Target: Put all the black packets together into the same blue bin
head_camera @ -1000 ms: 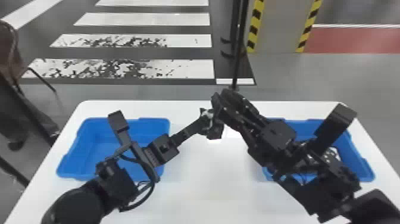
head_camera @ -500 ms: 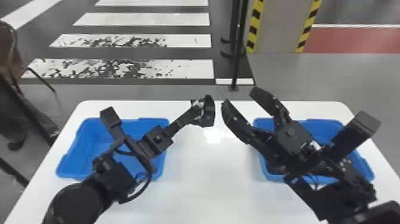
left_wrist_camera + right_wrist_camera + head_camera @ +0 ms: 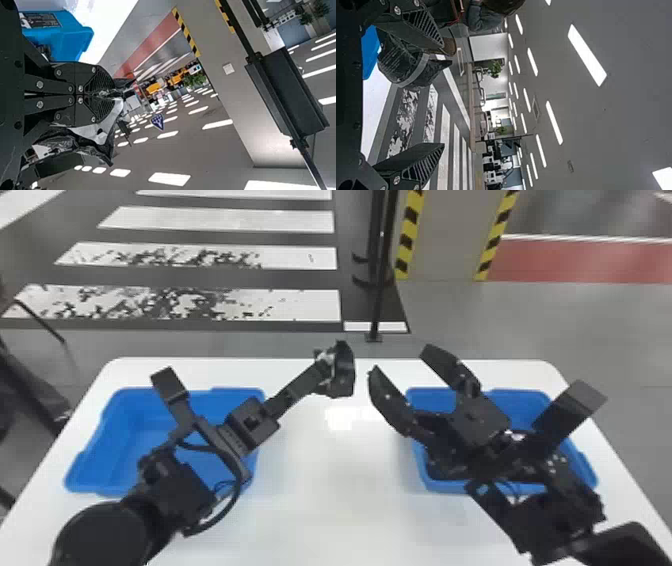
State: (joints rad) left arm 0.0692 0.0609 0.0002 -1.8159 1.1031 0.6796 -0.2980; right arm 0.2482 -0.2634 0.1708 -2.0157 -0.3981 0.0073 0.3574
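My left gripper (image 3: 111, 94) pinches the black packet (image 3: 344, 375); right gripper (image 3: 399, 359) gapes wide | I judge packet light, limp, slippery | best hold: free side, deep

Left gripper (image 3: 325, 366) — fingers closed — grips a black packet (image 3: 81, 143), creased, with a pale band. Beyond it, a labelled blue bin (image 3: 73, 39) stands on a white table (image 3: 109, 23).

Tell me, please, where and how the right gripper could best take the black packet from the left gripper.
I would grip the loose part of the black packet, coming from the robot's right with the right gripper open, since that part bulges that way, beyond where the left gripper pinches it.
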